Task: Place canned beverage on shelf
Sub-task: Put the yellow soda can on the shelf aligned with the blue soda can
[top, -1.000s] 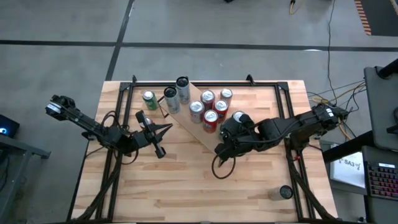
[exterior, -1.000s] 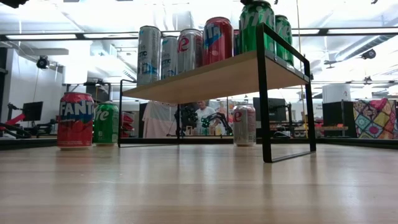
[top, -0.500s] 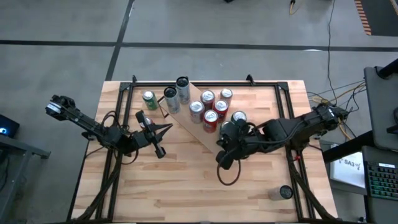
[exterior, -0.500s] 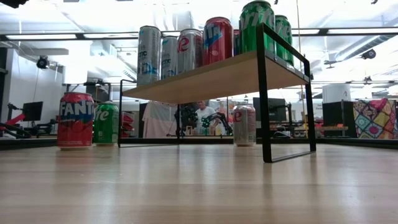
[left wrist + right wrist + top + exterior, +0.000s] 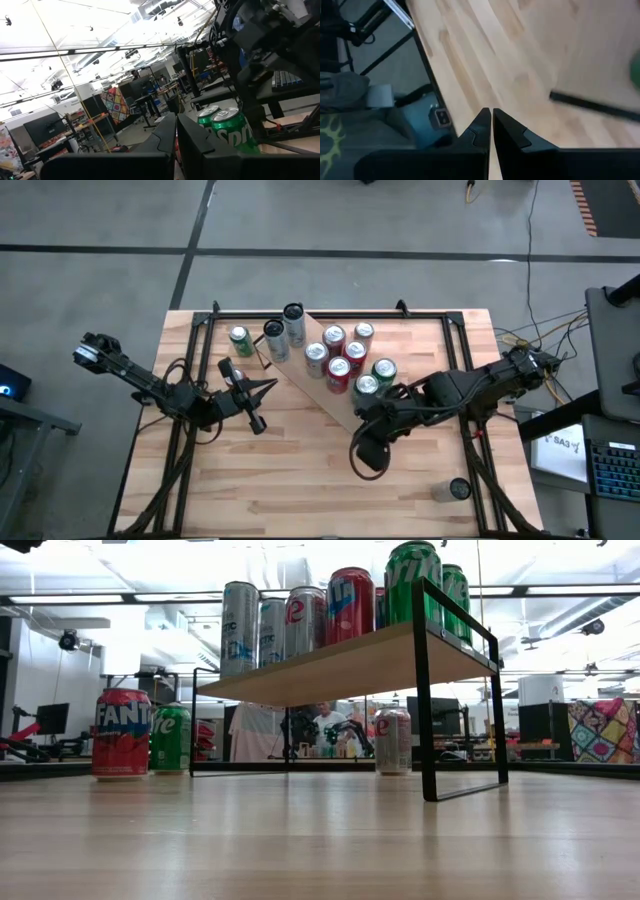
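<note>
Right gripper (image 5: 362, 463) fingers together, empty, just beside the shelf (image 5: 318, 385); left gripper (image 5: 255, 402) also pinched together, idle. For the next can (image 5: 458, 489), open wide and approach level.

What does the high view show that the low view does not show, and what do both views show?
Only the high view shows the arms: the left gripper beside the shelf and the right gripper over the bare table, both shut and empty, plus a lone can near the table's corner. Only the low view shows the labels, such as the red Fanta can, and the room behind. Both show the shelf carrying cans.
</note>
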`<state>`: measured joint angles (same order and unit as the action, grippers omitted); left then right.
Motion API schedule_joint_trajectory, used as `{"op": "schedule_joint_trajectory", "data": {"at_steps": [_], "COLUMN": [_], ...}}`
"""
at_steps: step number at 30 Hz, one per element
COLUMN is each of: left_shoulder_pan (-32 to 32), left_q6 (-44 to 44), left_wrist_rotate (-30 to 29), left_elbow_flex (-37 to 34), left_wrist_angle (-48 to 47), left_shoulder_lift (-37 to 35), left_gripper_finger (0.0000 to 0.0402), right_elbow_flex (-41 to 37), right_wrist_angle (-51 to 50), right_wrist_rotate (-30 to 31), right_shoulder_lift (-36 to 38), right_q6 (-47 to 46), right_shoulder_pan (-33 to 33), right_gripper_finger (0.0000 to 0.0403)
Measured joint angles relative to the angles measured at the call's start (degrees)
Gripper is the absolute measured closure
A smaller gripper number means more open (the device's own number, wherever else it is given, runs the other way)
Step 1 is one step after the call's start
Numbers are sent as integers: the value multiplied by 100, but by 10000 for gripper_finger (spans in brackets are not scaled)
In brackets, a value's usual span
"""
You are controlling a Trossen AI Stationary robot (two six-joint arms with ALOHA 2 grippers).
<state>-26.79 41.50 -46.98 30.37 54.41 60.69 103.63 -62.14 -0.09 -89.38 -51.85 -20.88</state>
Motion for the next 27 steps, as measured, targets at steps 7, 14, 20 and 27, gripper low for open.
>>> {"op": "schedule_joint_trajectory", "data": {"at_steps": [7, 14, 20, 27], "left_shoulder_pan": [0, 0, -2, -2], "left_q6": [0, -17, -44, -79], "left_wrist_rotate": [0, 0, 0, 0], "left_elbow_flex": [0, 0, 0, 0], "left_wrist_angle": [2, 0, 0, 1], "left_shoulder_lift": [0, 0, 0, 0], "left_gripper_finger": [401, 401, 401, 401], "right_elbow_flex": [-61, -159, -178, -312], "right_wrist_angle": [-1077, -2118, -2744, -2784], "right_wrist_rotate": [-514, -1132, -1393, -1280], "right_shoulder_lift": [-2, -7, -7, 0], "right_q6": [-1392, -2731, -3330, -4242], "right_shoulder_pan": [-62, -529, -1215, -1949], "right_gripper_finger": [394, 394, 394, 394]}}
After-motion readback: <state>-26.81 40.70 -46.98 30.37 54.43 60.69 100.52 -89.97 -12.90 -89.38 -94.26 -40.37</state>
